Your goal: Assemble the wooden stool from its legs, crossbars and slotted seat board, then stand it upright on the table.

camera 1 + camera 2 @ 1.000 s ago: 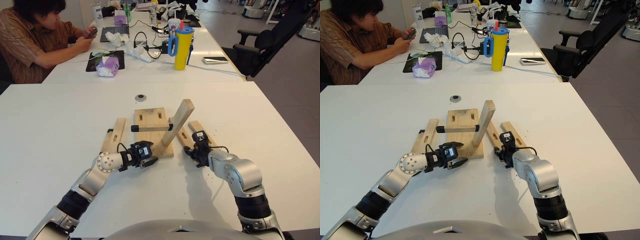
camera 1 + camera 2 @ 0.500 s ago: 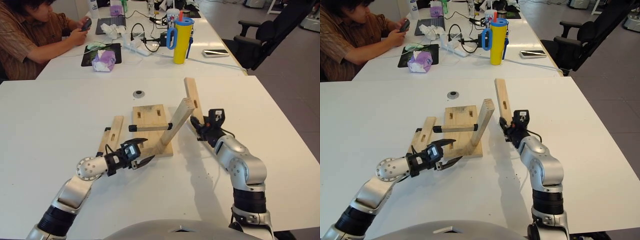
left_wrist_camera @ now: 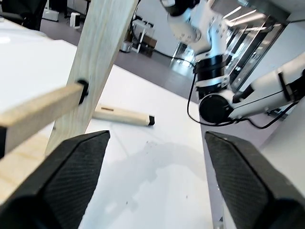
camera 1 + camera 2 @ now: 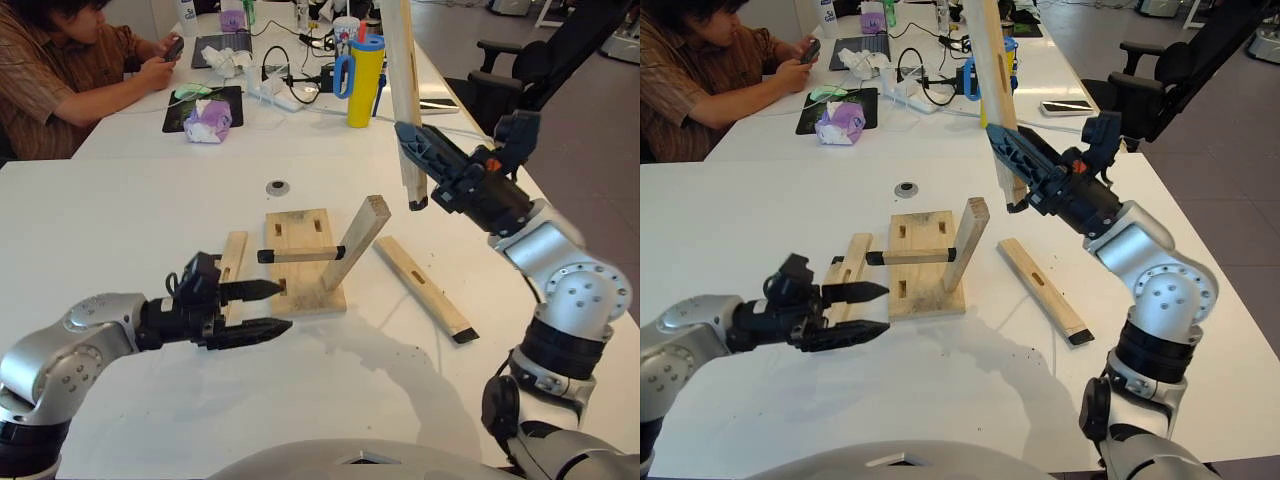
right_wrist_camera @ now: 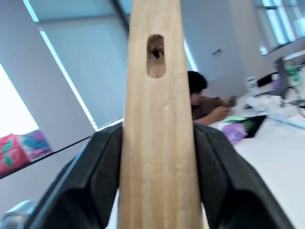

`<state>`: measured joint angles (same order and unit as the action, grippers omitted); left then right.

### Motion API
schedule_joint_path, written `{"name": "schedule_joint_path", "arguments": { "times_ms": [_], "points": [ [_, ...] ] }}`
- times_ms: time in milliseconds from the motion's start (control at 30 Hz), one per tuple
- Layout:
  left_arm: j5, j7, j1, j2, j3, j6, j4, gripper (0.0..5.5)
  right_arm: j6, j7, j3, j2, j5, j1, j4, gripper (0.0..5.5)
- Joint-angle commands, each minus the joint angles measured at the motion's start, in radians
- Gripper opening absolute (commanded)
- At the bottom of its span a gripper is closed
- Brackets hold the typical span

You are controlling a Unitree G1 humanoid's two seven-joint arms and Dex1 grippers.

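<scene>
1. The right gripper (image 4: 422, 165) was seen clamped on a raised leg (image 4: 402, 80). The leg was held nearly upright in the air, at about 1 o'clock from the seat board (image 4: 300, 232). Its slot (image 5: 156, 55) was faced toward the wrist camera, with fingers (image 5: 102, 181) pressed on both sides.
2. The left gripper (image 4: 262, 308) was held wide and empty, well above the table (image 4: 110, 220) at 7 o'clock from the board and pointed at its near edge.
3. The board was laid flat mid-table. A tilted leg (image 4: 356, 243) rose from its 5 o'clock corner, and a crossbar (image 4: 300, 256) was plugged into that leg and stretched across the board.
4. A loose leg (image 4: 425, 290) was left flat at 3 o'clock, and a flat leg (image 4: 232, 262) lay just beside the board at 9 o'clock.
5. The step in hand was judged to be bringing the raised leg to the crossbar's free end. It would be done best with the slot turned to face the crossbar's tip and the leg lowered at its partner's lean. The tilted leg should be steadied by the open left gripper before any push.
6. Care was called for, since the tilted leg looked loosely seated and a sideways knock could topple it.
</scene>
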<state>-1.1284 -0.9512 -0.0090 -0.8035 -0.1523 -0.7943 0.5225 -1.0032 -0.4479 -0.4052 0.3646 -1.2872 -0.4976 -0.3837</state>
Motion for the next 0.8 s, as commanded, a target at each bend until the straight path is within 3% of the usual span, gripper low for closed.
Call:
{"name": "schedule_joint_path", "arguments": {
  "times_ms": [33,200,533,800],
  "points": [
    [-0.197,0.123,-0.120,0.031,-0.063,-0.057,-0.027,4.31,-0.070,-0.001,0.025,0.118,-0.289,-0.040,-0.051,2.05],
    [-0.374,0.267,-0.202,0.069,-0.077,-0.068,-0.044,4.65,-0.103,-0.007,0.122,0.189,-0.392,0.103,-0.114,2.05],
    [-0.491,0.375,-0.261,0.115,-0.053,-0.066,-0.066,4.65,-0.078,-0.232,0.266,0.247,-0.183,0.304,-0.142,2.05],
    [-0.516,0.346,-0.238,0.094,-0.051,-0.114,-0.083,3.51,-0.055,-0.343,0.276,0.282,-0.137,0.323,-0.118,2.05]
  ]
}}
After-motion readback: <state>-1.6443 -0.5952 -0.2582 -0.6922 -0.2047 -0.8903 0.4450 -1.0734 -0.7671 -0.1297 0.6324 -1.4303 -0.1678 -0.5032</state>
